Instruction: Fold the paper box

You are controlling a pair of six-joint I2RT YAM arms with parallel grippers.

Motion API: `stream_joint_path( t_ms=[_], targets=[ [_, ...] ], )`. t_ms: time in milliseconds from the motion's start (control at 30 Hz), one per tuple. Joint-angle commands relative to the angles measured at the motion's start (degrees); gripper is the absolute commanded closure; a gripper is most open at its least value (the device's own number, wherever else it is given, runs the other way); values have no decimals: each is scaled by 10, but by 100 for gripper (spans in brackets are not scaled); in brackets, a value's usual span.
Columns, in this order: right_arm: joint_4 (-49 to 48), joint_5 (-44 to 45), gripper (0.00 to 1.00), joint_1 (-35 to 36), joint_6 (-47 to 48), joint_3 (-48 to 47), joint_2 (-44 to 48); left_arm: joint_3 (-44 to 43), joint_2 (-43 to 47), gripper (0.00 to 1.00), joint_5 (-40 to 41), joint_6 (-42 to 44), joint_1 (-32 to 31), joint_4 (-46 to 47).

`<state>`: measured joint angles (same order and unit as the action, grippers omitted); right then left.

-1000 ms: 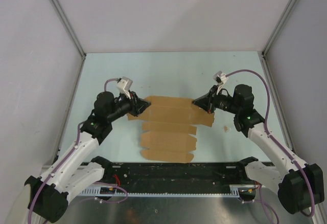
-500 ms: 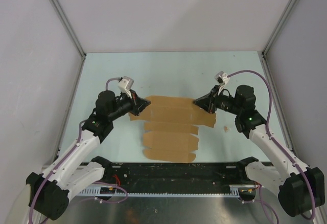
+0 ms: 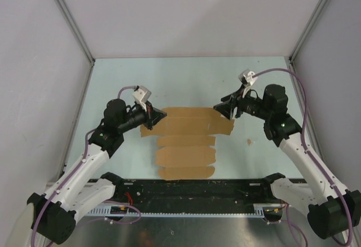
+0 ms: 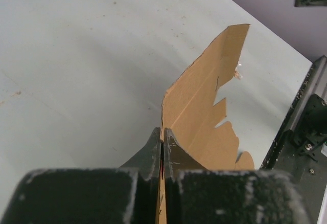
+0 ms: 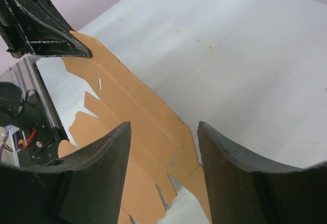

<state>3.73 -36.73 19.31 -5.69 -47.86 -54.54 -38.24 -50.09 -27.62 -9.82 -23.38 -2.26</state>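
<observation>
One grip on the paper box (image 3: 186, 140)
Left gripper (image 3: 155, 117) pinches its left edge; right gripper (image 3: 225, 110), gaping, should regrip squarely.

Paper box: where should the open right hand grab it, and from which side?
Probably the right end of its widest panel, coming in from the right. The paper box is a thin flat sheet, so only an edge pinch works, and the left gripper clamps the opposite end. The right gripper hovers open beside it.

One paper box (image 3: 186, 142), two hands (image 3: 157, 117) (image 3: 223, 110)
</observation>
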Motion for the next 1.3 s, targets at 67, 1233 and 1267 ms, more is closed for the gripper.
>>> stream_joint_path(
  t_ms=[67,1233,1267],
  targets=[
    [68,-33,36,30,150,-96,-57,-51,-4,100,-96,71,3,-5],
    [165,-128,20,68,306,-197,-184,-113,-37,100,-198,140,3,-57],
    [167,-126,20,70,307,-197,-186,-113,-35,100,-197,142,3,-57]
  ],
)
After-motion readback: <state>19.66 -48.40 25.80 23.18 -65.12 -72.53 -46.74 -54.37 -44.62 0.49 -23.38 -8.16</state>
